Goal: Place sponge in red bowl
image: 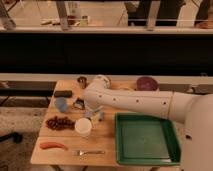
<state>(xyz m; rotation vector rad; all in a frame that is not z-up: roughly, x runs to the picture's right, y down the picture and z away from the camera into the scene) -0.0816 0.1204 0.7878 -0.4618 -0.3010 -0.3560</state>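
The sponge [63, 93] is a small light blue pad lying flat just behind the white cup. The red bowl is hidden behind the bend of my white arm [130, 102] at the back of the table. The arm reaches in from the right across the table's middle. My gripper [94, 114] hangs below the arm's left end, right of the blue cup [61, 104] and just above the white cup [83, 126]. It is apart from the sponge, above it.
A purple bowl [146, 83] and a metal cup [81, 80] stand at the back. A small dark object [78, 103] sits beside the blue cup. Grapes [59, 122], an orange carrot-like piece [52, 145] and a fork [90, 152] lie front left. A green tray [146, 139] fills the front right.
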